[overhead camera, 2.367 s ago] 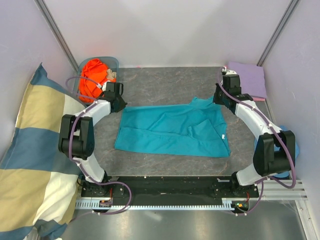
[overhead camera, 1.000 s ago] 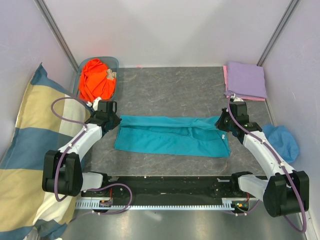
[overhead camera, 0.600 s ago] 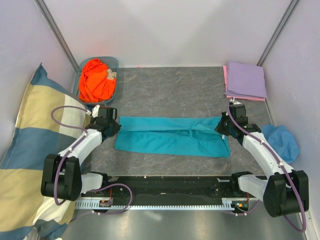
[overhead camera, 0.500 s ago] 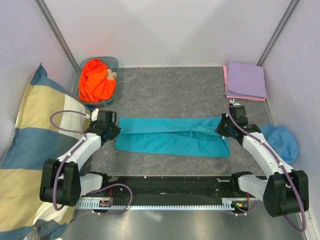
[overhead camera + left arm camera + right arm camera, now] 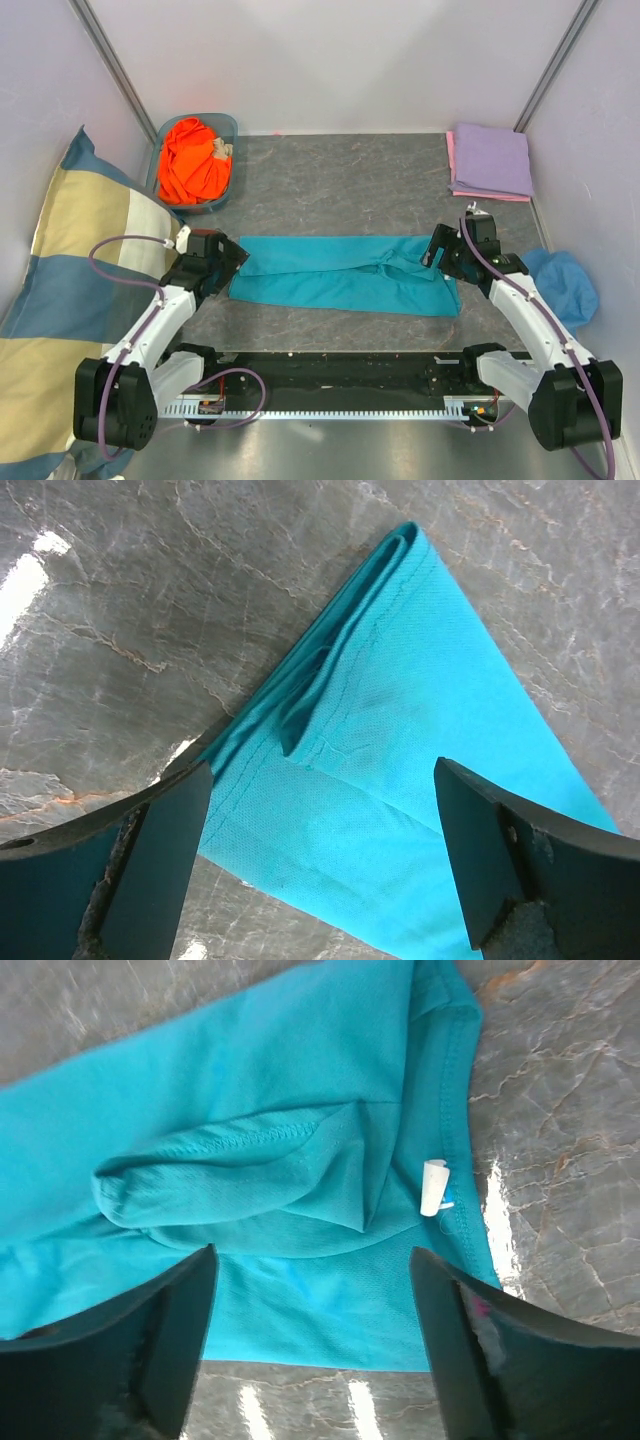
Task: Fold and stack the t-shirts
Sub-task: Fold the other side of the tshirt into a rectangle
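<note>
Top external view showed the teal t-shirt (image 5: 345, 273) lying folded into a long band on the grey surface (image 5: 340, 180). The left gripper (image 5: 234, 258) and right gripper (image 5: 437, 250) stood wide apart over its ends, holding nothing.

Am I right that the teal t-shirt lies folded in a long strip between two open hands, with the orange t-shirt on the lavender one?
Not quite: the orange t-shirt sits in the blue basket at far left, away from the lavender t-shirt, as the top view shows.
</note>
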